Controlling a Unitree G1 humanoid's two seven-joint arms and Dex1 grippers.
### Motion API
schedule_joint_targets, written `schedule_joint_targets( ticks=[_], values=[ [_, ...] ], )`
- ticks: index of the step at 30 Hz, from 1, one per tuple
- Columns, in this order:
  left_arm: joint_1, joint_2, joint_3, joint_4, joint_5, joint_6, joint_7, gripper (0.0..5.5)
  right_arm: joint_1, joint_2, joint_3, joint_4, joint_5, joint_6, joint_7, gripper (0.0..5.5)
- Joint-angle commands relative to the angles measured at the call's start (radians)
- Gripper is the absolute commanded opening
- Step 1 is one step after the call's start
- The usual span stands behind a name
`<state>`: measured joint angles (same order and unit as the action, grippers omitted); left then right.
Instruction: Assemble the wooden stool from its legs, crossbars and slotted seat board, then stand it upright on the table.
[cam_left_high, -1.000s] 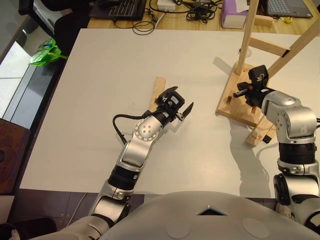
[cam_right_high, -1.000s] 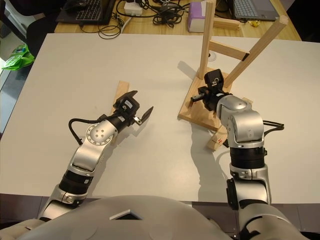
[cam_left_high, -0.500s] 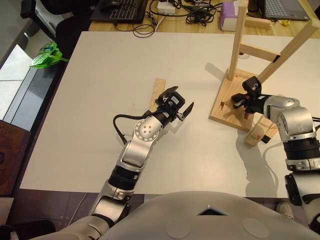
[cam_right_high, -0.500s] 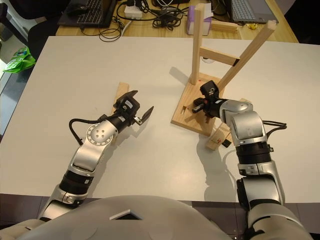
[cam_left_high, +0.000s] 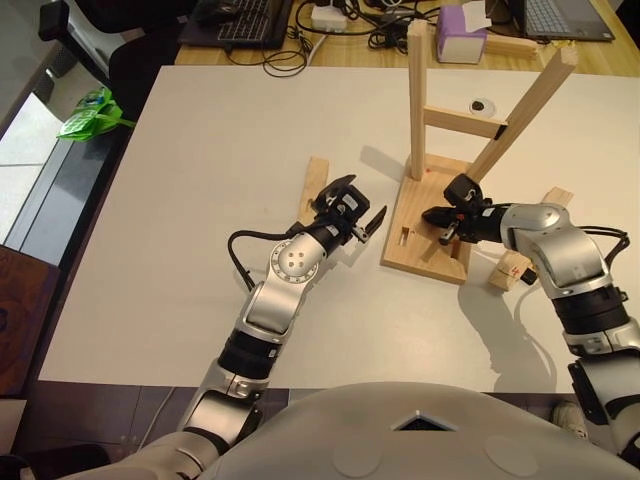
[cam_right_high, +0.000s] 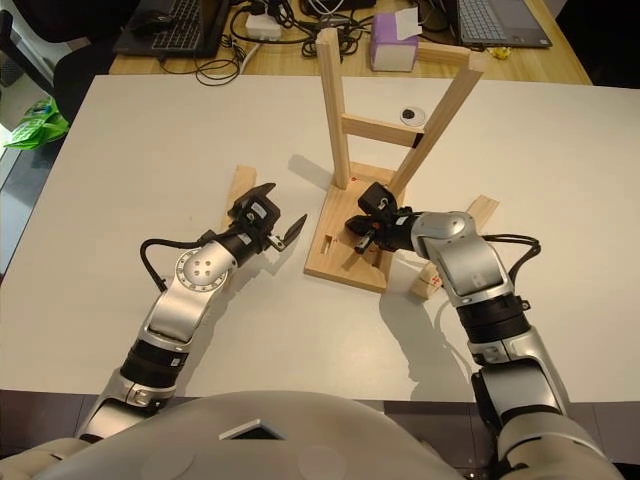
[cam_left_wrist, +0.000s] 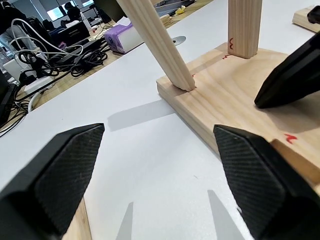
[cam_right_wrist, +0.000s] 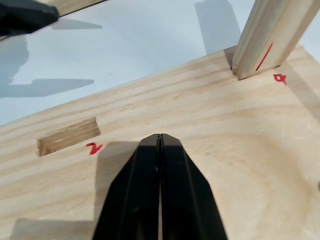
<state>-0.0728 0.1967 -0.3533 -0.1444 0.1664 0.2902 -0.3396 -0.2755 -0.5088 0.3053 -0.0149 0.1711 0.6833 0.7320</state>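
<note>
On the white table (cam_left_high: 200, 220) nearest me, my left gripper (cam_left_high: 362, 203) hovers with fingers spread wide, just beside a loose wooden strip (cam_left_high: 316, 178). Across from it, my right gripper (cam_left_high: 432, 216), fingers pressed together, points down at the slotted seat board (cam_left_high: 420, 255), which lies flat mid-table. A short loose piece (cam_left_high: 508, 270) lies by my right forearm. Farther back, an upright leg (cam_left_high: 417, 90) and a slanted leg (cam_left_high: 525, 110) rise from the board, joined by a crossbar (cam_left_high: 462, 122).

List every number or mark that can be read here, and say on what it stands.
"2": red, on the seat board, beside its empty slot.
"4", probably: red, on the same board, at the foot of a leg.
Red marks on the loose block: too small to read.
</note>
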Motion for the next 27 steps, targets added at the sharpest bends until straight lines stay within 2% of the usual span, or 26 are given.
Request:
schedule_joint_targets(
  ticks=[1, 4, 7, 8, 11, 15, 18, 23, 26, 27],
  values=[
    [-0.042, 0.019, 0.117, -0.095, -0.027, -0.02, 0.03, 4.03, 0.048, -0.025, -0.207, -0.196, 0.116, -0.008, -0.001, 0.03],
    [-0.057, 0.019, 0.266, -0.213, -0.105, -0.005, 0.057, 4.03, 0.114, -0.106, -0.407, -0.374, 0.246, 0.028, 0.053, 0.03],
    [-0.025, 0.047, 0.376, -0.31, -0.171, 0.056, 0.054, 4.03, 0.3, -0.221, -0.58, -0.472, 0.347, 0.057, 0.168, 0.03],
    [0.011, 0.06, 0.389, -0.329, -0.184, 0.074, 0.041, 4.03, 0.39, -0.267, -0.63, -0.482, 0.351, 0.03, 0.234, 0.03],
    [0.108, 0.079, 0.387, -0.378, -0.215, 0.105, 0.008, 4.03, 0.536, -0.368, -0.726, -0.451, 0.355, -0.028, 0.382, 0.56],
    [0.152, 0.097, 0.353, -0.369, -0.228, 0.101, -0.022, 4.03, 0.541, -0.409, -0.731, -0.343, 0.316, -0.103, 0.413, 1.16],
    [0.199, 0.162, 0.313, -0.355, -0.165, 0.108, -0.04, 4.03, 0.61, -0.404, -0.711, -0.262, 0.243, -0.196, 0.409, 1.73],
    [0.267, 0.159, 0.256, -0.37, -0.144, 0.098, -0.033, 4.03, 0.625, -0.477, -0.727, -0.083, 0.148, -0.363, 0.465, 1.73],
    [0.275, 0.156, 0.239, -0.369, -0.14, 0.09, -0.028, 4.03, 0.622, -0.57, -0.695, 0.053, 0.024, -0.525, 0.481, 1.73],
    [0.275, 0.159, 0.239, -0.367, -0.14, 0.087, -0.029, 4.03, 0.621, -0.604, -0.674, 0.102, -0.03, -0.592, 0.479, 1.94]
  ],
)
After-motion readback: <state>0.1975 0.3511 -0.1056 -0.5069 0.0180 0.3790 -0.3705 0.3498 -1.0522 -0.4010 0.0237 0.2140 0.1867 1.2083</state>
